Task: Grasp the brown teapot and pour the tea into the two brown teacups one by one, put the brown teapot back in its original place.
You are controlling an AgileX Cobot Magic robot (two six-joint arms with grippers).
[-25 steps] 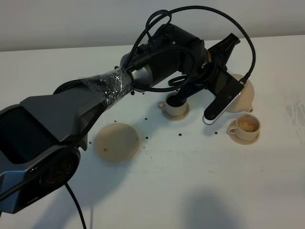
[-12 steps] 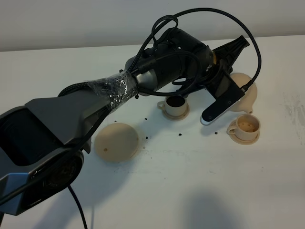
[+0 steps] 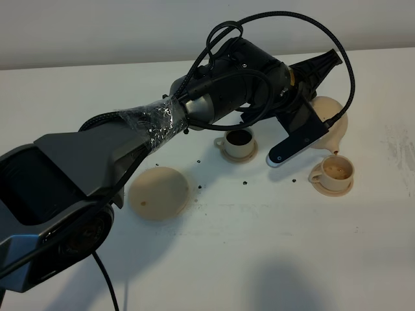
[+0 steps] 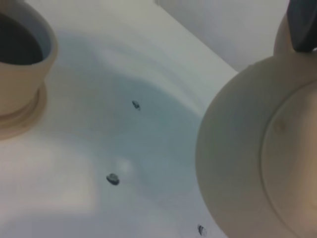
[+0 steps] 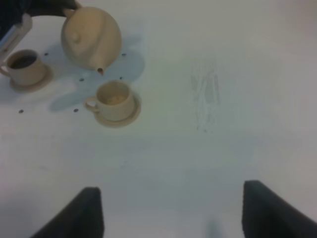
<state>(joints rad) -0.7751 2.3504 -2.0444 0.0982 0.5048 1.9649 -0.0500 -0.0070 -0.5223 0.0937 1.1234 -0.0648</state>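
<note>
The brown teapot (image 3: 332, 123) hangs tilted above the table at the right, my left gripper (image 3: 312, 89) shut on its handle side. Its spout points down over the rim of the right teacup (image 3: 335, 173), which holds a little pale liquid. The left teacup (image 3: 238, 143) stands on its saucer, dark with tea. In the left wrist view the teapot (image 4: 257, 163) fills one side and the full cup (image 4: 20, 54) sits at a corner. The right wrist view shows the teapot (image 5: 92, 36), both cups (image 5: 115, 101) (image 5: 23, 66), and my right gripper (image 5: 173, 214) open and well above bare table. The original place, a flat tan disc (image 3: 159, 192), lies bare at the left.
Small dark specks (image 3: 246, 183) are scattered on the white table around the cups. The left arm's black body and cables (image 3: 227, 91) stretch across the middle, over the left cup. A faint scuffed patch (image 5: 205, 94) marks the table right of the cups.
The left arm has turned a little with the teapot. The teapot's spout has come down over the right cup.
</note>
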